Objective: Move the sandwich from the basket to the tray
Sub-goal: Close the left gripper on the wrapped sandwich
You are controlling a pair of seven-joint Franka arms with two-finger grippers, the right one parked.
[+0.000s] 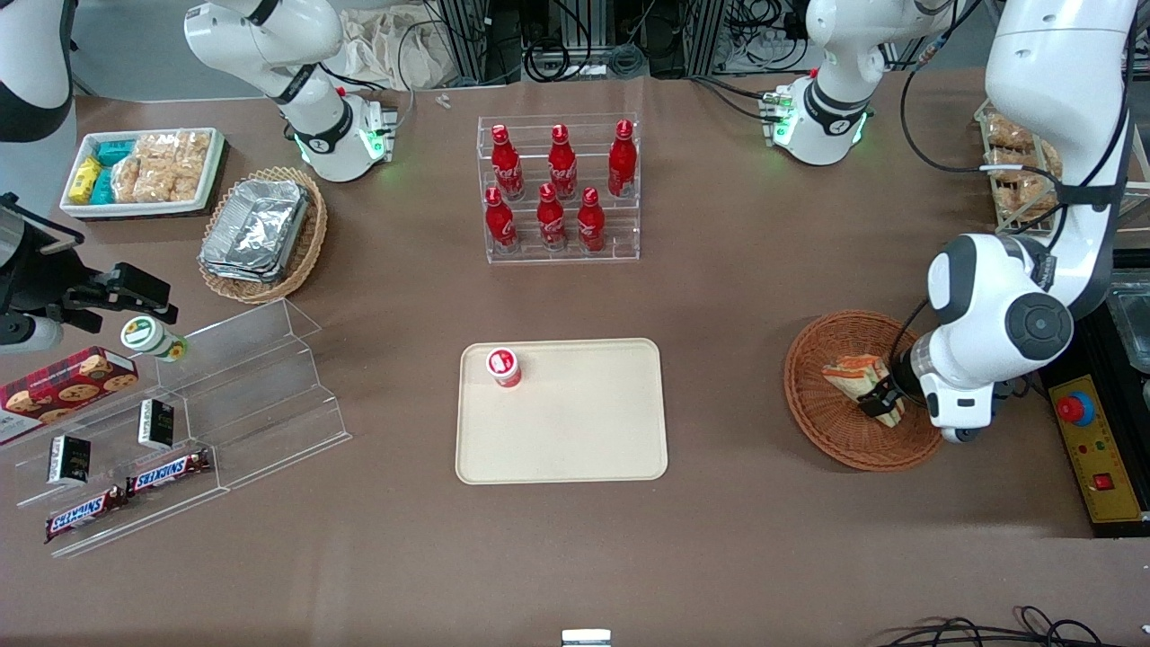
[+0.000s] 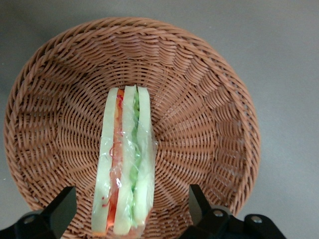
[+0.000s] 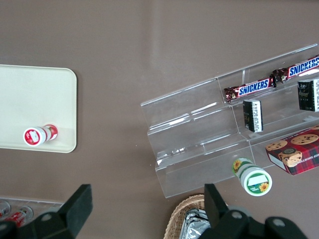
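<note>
Presently noted: gripper (image 2: 129,209) lowered over the basket (image 1: 809,404), fingers (image 2: 60,209) spread wide to either side of the sandwich (image 2: 124,169), not touching it and holding nothing; evidently set so as to close on the two flat bread faces. Sandwich lying in the basket, wedge on its edge, layers showing: white bread, orange-red and green filling, under crinkled clear wrap likely to slip and dent under pressure. Basket round, shallow, reddish-brown wicker with sloping ribbed wall, standing on the brown worktop (image 1: 737,296) toward the working arm's end. Tray (image 1: 584,431) flat, cream, smooth plastic, rounded corners, low rim, well apart from the basket toward the middle; one small red-and-white container (image 1: 504,367) standing near a corner, the rest bare, so ample room judged for the set-down. Grasp not yet made; transfer still to do.
</note>
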